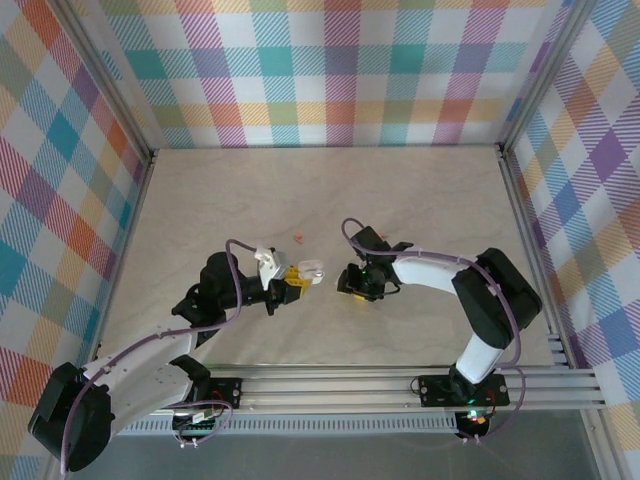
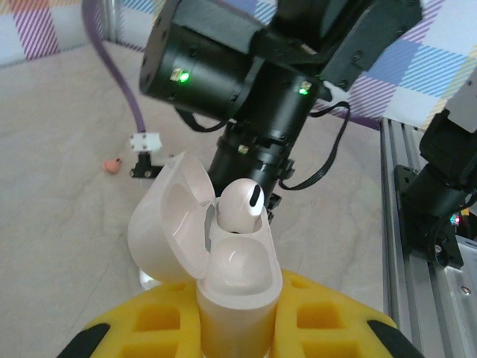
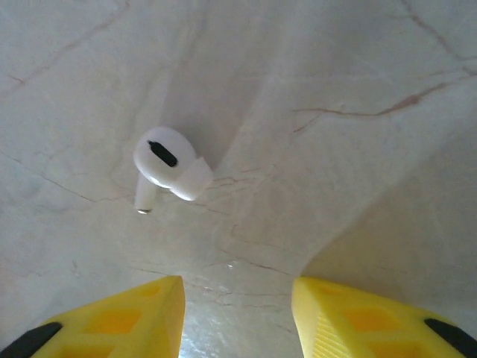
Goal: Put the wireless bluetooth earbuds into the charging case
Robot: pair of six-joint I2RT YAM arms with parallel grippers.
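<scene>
Left fingers (image 1: 292, 278), yellow, are clamped in the top view on a small white charging case (image 1: 312, 269) over the middle of the pale worktop (image 1: 420, 190). Across a short gap from it, the right fingers (image 1: 352, 291) point down at the worktop. From up here their spread is hard to read, tucked under the black wrist. A tiny reddish-orange object (image 1: 298, 238) lies on the worktop just beyond the case, apart from both arms.

From the left wrist, the left fingers (image 2: 156, 324) are closed tight on the lower body of the charging case (image 2: 238, 287), which stands roughly upright between them. It is glossy white and pebble-shaped, its hinged lid (image 2: 168, 216) swung open to the left. One white earbud (image 2: 240, 207) sits in the case head up, a dark oval slot on its face. It may not be fully seated. The reddish-orange object (image 2: 112, 165) lies on the worktop to the far left. The black right arm (image 2: 246, 74) looms close behind the case.

From the right wrist, the right fingers (image 3: 130, 317) stand well apart, with nothing between them. A second white earbud (image 3: 168, 165) lies on its side on the bare worktop (image 3: 358, 171) beyond them, left of the gap's middle. Its dark slot faces up and its short stem points toward the left-hand finger.
</scene>
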